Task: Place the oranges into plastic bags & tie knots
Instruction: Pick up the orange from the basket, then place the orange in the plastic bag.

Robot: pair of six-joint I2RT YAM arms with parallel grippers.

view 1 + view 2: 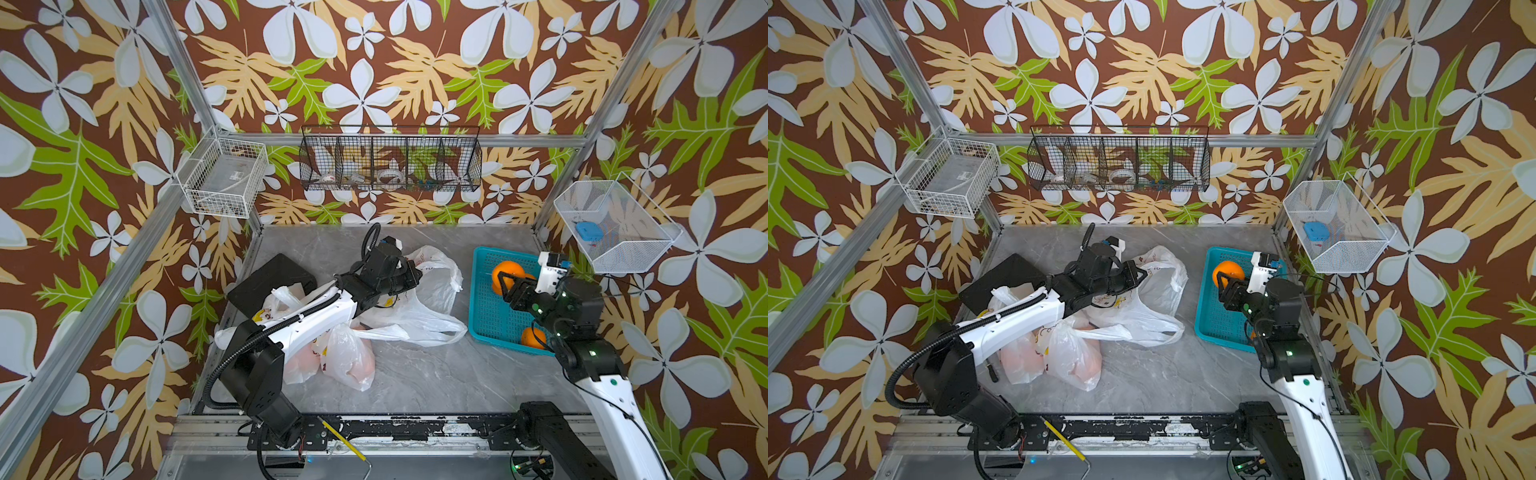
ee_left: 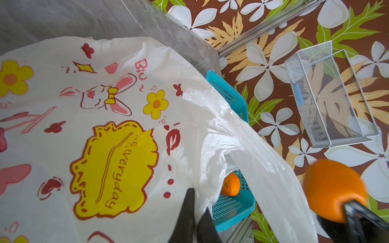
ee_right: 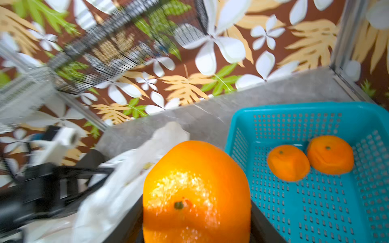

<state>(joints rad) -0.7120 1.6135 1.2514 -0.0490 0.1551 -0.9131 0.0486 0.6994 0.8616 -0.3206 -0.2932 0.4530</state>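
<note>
Fruit first: in both top views the right gripper (image 1: pixel 505 286) grips an orange (image 1: pixel 508 271) above the basket (image 1: pixel 486 307). The left gripper (image 1: pixel 417 275) pinches the open bag (image 1: pixel 434 299) lying beneath it, and two filled bags (image 1: pixel 349 357) sit close by it, beneath that arm's forearm. In the left wrist view its jaws are closed tight on the bag's rim, with the gripped orange just beyond. In the right wrist view, two oranges (image 3: pixel 288 163) lie in the basket past the held one.
</note>
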